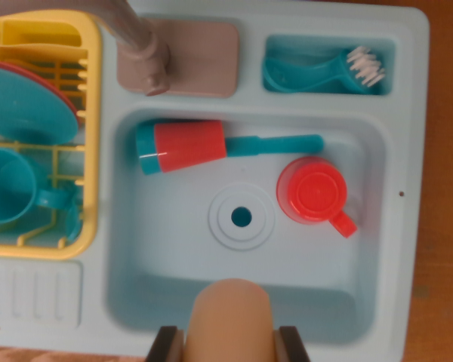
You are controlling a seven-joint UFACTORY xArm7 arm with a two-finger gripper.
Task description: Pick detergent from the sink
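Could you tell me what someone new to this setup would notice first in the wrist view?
Probably the red cup standing in the pale blue sink, to the wrist view's right of the drain. Next, the red and teal brush-like tool lying on its side along the basin's far wall. At the bottom edge, a tan rounded object sits between the gripper fingers.

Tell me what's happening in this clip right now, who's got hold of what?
The wrist view looks straight down into a toy sink. At the bottom edge the gripper has its dark fingers on either side of a tan bottle, apparently the detergent, near the basin's front wall. A red cup and a red and teal brush-like tool lie in the basin, untouched. A yellow rack with teal dishes sits on the wrist view's left.
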